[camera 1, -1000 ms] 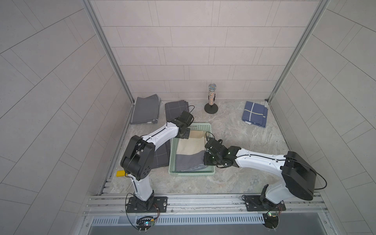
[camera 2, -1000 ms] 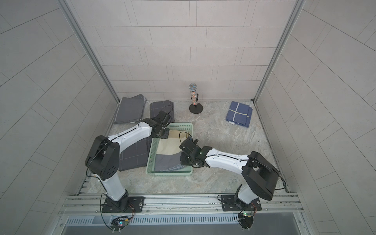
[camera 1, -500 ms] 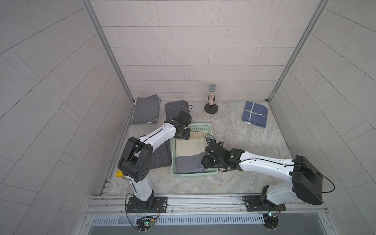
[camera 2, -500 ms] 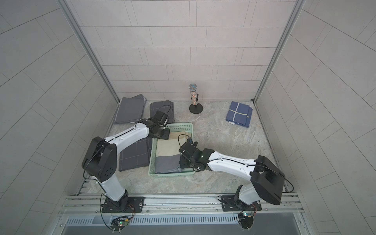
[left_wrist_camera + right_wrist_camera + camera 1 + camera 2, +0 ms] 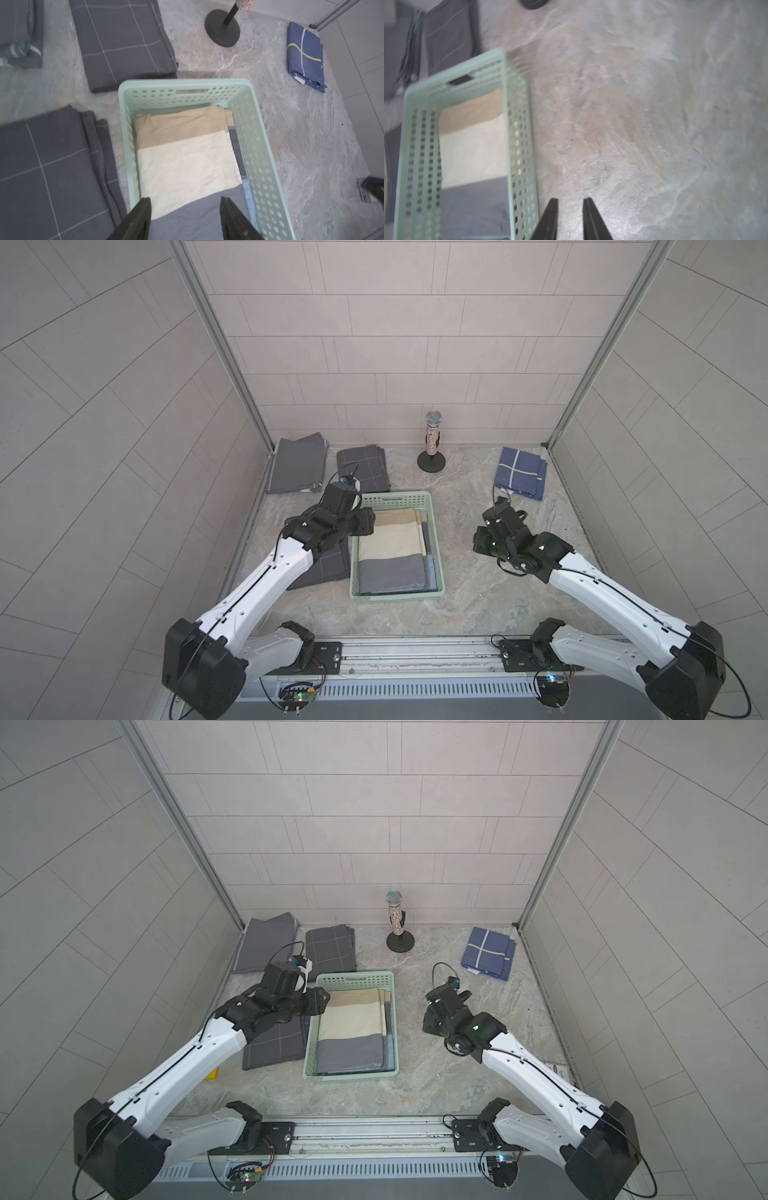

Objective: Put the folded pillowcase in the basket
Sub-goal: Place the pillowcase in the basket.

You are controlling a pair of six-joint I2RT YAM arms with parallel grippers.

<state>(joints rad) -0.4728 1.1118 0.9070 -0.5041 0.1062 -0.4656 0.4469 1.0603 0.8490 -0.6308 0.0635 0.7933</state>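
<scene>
The mint-green basket [image 5: 397, 595] stands mid-table, seen in both top views, with its slot handle on the far wall [image 5: 192, 91]. The folded pillowcase [image 5: 390, 545], banded tan, cream and grey, lies flat inside it [image 5: 182, 164]. My left gripper [image 5: 185, 200] hovers over the basket's left rim [image 5: 368, 523], open, with only the cloth far below between its fingers. My right gripper [image 5: 570, 200] is over bare table to the right of the basket [image 5: 478, 540]. Its fingers stand close together and hold nothing.
Two grey folded cloths [image 5: 296, 464] [image 5: 362, 466] lie at the back left. A third [image 5: 328, 568] lies left of the basket, under my left arm. A microphone on a round stand [image 5: 432, 443] and a blue folded cloth [image 5: 519, 472] are at the back.
My right gripper let go of the pillowcase's grey end, closed and swung right, out of the basket. My left gripper opened and rose from the basket's far left corner.
</scene>
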